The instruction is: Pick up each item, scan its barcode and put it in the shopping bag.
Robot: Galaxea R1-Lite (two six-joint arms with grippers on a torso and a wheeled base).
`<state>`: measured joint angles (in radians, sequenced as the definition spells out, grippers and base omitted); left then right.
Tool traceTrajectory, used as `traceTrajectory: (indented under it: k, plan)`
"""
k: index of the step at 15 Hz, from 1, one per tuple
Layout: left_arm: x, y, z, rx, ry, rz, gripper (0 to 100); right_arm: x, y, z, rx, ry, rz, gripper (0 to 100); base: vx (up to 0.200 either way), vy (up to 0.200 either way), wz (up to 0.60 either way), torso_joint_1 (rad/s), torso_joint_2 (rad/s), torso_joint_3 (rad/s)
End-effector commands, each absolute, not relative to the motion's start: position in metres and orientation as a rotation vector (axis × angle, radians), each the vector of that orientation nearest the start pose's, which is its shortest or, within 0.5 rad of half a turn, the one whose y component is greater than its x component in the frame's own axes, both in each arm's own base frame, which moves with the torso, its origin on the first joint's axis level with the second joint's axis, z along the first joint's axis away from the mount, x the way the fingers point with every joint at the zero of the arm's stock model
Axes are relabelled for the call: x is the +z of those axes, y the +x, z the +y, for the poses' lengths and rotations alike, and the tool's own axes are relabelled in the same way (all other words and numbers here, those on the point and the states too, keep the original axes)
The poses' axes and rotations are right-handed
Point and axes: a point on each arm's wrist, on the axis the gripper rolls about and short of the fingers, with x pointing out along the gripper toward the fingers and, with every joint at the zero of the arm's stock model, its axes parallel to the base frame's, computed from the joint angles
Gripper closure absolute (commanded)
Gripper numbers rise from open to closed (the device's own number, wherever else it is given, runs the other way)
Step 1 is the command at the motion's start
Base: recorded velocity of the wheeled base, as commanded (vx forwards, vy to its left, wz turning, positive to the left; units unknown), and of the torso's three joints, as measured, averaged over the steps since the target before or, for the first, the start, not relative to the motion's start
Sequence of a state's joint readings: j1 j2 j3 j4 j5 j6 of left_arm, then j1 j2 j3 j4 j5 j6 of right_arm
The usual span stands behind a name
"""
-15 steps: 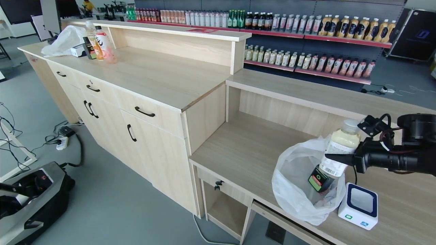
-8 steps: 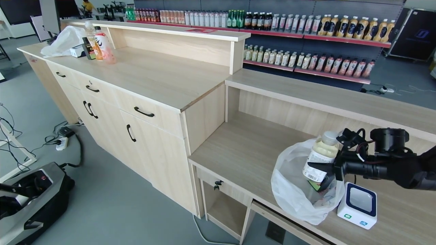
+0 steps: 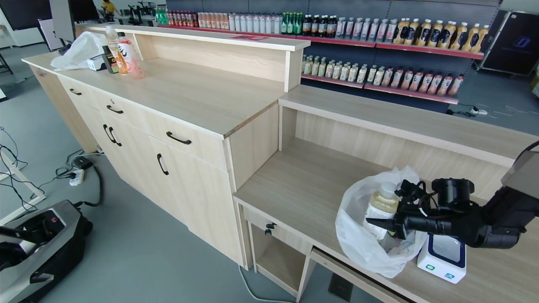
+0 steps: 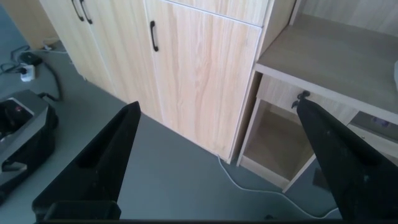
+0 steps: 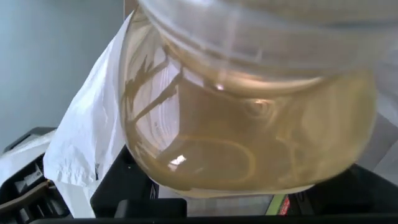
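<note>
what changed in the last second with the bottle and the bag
The right pincer, shut on the bottle, came down and toward the robot's left, lowering the bottle from above the shopping bag into its open mouth. It has not let go. The bag and the scanner beside it stayed put.

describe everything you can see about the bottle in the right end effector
The bottle is clear plastic with a pale yellowish drink, a light cap and a white label. It stands nearly upright, slightly tilted, partway inside the open shopping bag, its base hidden by the bag's wall. The right end effector is shut on its lower body.
</note>
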<state>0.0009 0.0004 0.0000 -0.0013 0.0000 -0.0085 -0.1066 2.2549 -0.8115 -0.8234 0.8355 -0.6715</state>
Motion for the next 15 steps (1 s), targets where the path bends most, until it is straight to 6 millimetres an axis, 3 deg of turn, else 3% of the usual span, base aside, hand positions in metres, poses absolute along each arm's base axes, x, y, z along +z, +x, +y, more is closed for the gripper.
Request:
traceTrajectory:
  k: [1,9,15]
  plan:
    - [0.076,-0.023,0.0,0.002,-0.009,-0.002,0,-0.005,0.364,-0.025,0.856,-0.315,0.343,100,0.0,0.0,0.0,0.0,0.0,0.0]
    - [0.076,-0.023,0.0,0.002,-0.009,-0.002,0,-0.028,0.365,-0.029,0.858,-0.324,0.361,100,0.0,0.0,0.0,0.0,0.0,0.0]
    - [0.076,-0.023,0.0,0.002,-0.009,-0.002,0,-0.028,0.363,-0.03,0.859,-0.328,0.362,100,0.0,0.0,0.0,0.0,0.0,0.0]
